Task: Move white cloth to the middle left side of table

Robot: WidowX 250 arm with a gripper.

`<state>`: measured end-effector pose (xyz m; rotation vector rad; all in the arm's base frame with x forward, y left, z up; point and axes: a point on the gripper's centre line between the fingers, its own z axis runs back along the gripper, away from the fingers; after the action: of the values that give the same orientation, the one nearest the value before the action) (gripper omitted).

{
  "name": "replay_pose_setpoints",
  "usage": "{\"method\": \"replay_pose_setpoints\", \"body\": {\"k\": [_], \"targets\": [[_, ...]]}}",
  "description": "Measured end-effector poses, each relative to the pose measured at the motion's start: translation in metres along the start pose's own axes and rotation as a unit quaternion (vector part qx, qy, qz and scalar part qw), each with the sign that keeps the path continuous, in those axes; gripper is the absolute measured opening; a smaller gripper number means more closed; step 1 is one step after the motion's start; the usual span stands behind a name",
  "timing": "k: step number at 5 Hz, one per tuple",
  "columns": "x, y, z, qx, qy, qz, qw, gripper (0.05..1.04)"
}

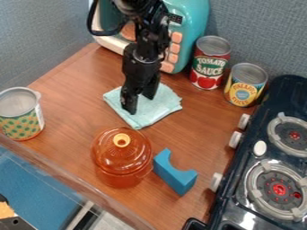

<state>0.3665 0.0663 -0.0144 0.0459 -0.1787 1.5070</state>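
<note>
The black gripper (139,103) hangs down from the top over the folded cloth, its two fingers apart and pointing at the fabric. It stands open, with its tips at or just above the cloth; whether they touch is hard to tell. The cloth (159,108) is a pale, slightly bluish-green square lying flat in the upper middle of the wooden table (72,96), in front of the toy microwave. Part of its upper left is hidden behind the gripper.
Behind the cloth is a teal microwave (190,13). Two cans, a red one (210,63) and a yellow one (244,85), stand to its right. An orange lidded pot (121,157) and a blue block (174,173) are in front. A patterned can (21,114) is left; a stove (240,179) is right.
</note>
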Motion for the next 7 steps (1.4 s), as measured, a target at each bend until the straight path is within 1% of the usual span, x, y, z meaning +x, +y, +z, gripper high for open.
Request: {"method": "replay_pose_setpoints", "body": {"k": [1, 2, 3, 4, 5, 6, 7], "targets": [[0.001, 0.001, 0.000, 0.010, 0.001, 0.005, 0.9999, 1.001], [0.011, 0.005, -0.003, 0.012, 0.001, 0.023, 0.9997, 1.001], [0.042, 0.014, -0.006, 0.020, -0.009, 0.058, 0.9981, 1.001], [0.086, 0.032, -0.010, 0.020, 0.001, 0.121, 0.9924, 1.001], [0.114, 0.044, -0.011, 0.024, -0.012, 0.160, 0.9868, 1.000], [0.131, 0.056, -0.012, 0.029, -0.018, 0.185, 0.9821, 1.000], [0.147, 0.062, -0.010, 0.030, -0.022, 0.215, 0.9759, 1.000]]}}
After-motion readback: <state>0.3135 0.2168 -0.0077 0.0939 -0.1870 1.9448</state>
